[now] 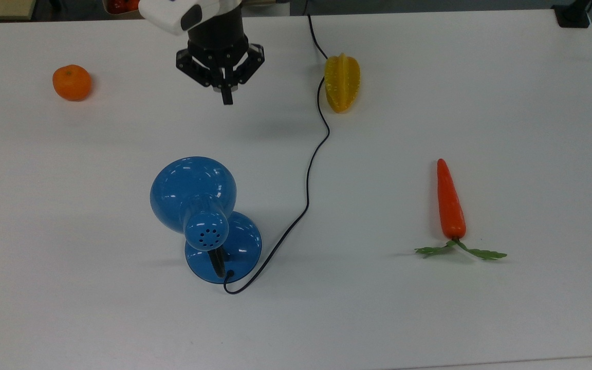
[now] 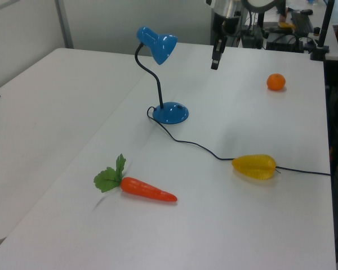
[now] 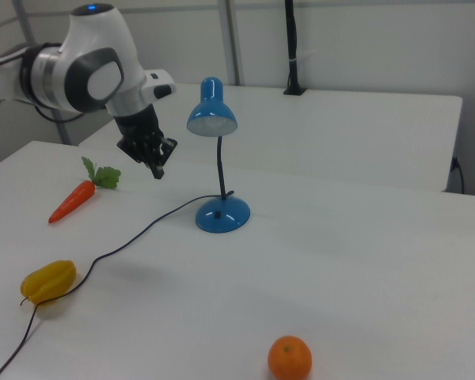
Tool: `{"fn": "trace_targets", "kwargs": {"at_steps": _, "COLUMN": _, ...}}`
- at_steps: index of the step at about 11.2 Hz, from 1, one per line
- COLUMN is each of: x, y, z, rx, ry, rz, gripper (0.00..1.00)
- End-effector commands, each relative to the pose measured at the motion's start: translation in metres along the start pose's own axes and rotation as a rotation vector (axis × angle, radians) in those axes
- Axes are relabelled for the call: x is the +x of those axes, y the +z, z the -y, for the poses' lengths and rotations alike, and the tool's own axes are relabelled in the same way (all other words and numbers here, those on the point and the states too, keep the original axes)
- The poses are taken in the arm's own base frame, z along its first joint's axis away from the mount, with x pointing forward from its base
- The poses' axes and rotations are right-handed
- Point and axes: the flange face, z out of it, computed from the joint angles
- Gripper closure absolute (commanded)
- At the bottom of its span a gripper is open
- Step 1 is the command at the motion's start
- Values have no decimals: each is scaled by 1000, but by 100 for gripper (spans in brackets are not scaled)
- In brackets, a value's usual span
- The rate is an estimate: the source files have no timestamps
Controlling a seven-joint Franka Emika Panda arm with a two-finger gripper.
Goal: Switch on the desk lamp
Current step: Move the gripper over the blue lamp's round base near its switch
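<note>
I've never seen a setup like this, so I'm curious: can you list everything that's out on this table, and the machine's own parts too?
desk lamp: one, glossy blue with a black bendy neck, standing near the middle of the table, not lit
cord: one, thin black, running from the lamp's base past the starfruit and off the table's far edge in the top view
starfruit: one, yellow, lying against the cord
carrot: one, orange with green leaves, on the top view's right
orange: one, orange, on the top view's left
table: one, white, under everything
arm: one, white and grey, reaching in over the table
gripper: one, black, jaws shut, in the air apart from the lamp
</note>
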Motion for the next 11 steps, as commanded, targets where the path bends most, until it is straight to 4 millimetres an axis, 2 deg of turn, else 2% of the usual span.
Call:
{"fn": "trace_targets", "kwargs": {"at_steps": 1, "x": 3, "y": 34, "z": -10, "rx": -19, "ry": -12, "rz": -61, "gripper": 100}}
{"fn": "trace_targets", "kwargs": {"at_steps": 4, "x": 14, "y": 63, "z": -21, "rx": -24, "ry": 10, "rz": -121, "gripper": 100}}
{"fn": "trace_targets", "kwargs": {"at_steps": 6, "x": 16, "y": 91, "z": -22, "rx": -30, "ry": 12, "rz": -147, "gripper": 100}}
{"fn": "trace_targets", "kwargs": {"at_steps": 7, "x": 18, "y": 98, "z": -23, "rx": -36, "ry": 14, "rz": -177, "gripper": 100}}
{"fn": "trace_targets", "kwargs": {"at_steps": 9, "x": 17, "y": 114, "z": -24, "rx": -44, "ry": 21, "rz": -225, "gripper": 100}}
{"fn": "trace_targets", "kwargs": {"at_steps": 11, "x": 15, "y": 140, "z": -24, "rx": -59, "ry": 25, "rz": -298, "gripper": 100}}
